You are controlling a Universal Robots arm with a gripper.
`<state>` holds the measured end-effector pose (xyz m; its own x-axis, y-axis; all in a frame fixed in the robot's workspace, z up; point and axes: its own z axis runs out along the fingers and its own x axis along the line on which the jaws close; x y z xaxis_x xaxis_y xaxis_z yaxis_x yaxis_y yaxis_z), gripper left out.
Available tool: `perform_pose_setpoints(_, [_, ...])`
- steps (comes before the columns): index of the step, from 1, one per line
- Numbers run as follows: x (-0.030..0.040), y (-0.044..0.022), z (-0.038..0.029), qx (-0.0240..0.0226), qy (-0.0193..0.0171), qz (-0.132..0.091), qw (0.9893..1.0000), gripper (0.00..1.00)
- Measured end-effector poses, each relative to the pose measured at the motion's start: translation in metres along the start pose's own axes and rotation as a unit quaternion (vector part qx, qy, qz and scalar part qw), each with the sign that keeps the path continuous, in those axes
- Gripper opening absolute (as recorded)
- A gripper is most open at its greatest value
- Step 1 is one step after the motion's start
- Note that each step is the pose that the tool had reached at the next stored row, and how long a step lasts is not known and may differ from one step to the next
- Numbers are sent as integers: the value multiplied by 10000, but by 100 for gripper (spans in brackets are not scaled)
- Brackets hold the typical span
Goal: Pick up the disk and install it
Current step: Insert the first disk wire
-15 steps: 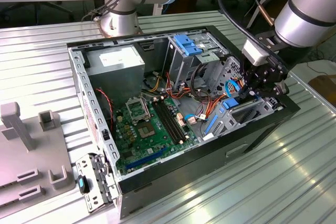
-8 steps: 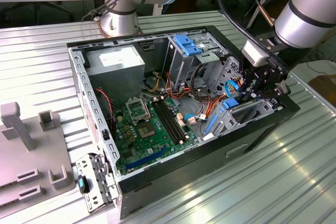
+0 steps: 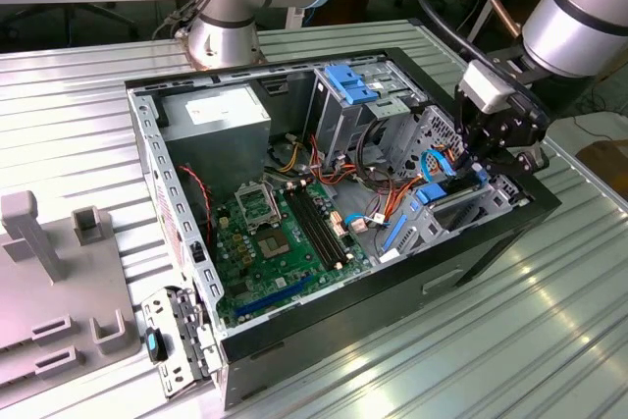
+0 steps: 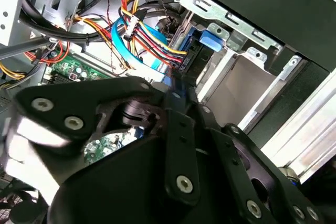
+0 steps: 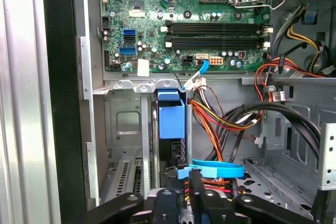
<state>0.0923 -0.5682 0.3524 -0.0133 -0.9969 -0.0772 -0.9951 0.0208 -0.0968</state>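
Observation:
The disk (image 5: pixel 171 116) stands on edge in the drive bay at the front corner of the open computer case (image 3: pixel 157 193). Its blue carrier frame faces the first wrist view, with the dark casing below it. In the exterior view the disk (image 3: pixel 451 195) is a dark slab with blue edges, low in the bay at the case's right end. My gripper (image 3: pixel 483 172) reaches down into that bay from the right. Its fingers (image 5: pixel 168 205) are close together at the disk's near edge, and the gripper (image 4: pixel 173 90) closes on a blue edge.
Red, yellow and orange cables (image 5: pixel 220 119) and a blue flat cable (image 5: pixel 215 170) run right beside the bay. The motherboard (image 3: pixel 280 242), the grey power-supply box (image 3: pixel 216 110) and a drive cage with a blue latch (image 3: pixel 351 83) fill the case. Grey fixtures (image 3: pixel 59 272) stand at the exterior view's left.

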Motion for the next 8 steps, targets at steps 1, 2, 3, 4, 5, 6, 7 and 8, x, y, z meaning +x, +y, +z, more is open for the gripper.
perform_pose_setpoints(1, [0,0,-2,0,0,0,10000,11])
perform_pose_setpoints(2, [0,0,-3,0,0,0,10000,11])
perform_pose_setpoints(3, [0,0,-4,0,0,0,10000,11])
perform_pose_setpoints(4, [0,0,-5,0,0,0,10000,11])
perform_pose_setpoints(5, [0,-1,-5,0,0,0,10000,11])
perform_pose_setpoints(6, [0,0,-6,0,0,0,10000,11])
perform_pose_setpoints(7, [-1,-1,-8,0,0,0,10000,11])
perform_pose_setpoints(8, [-1,-1,-9,0,0,0,10000,11])
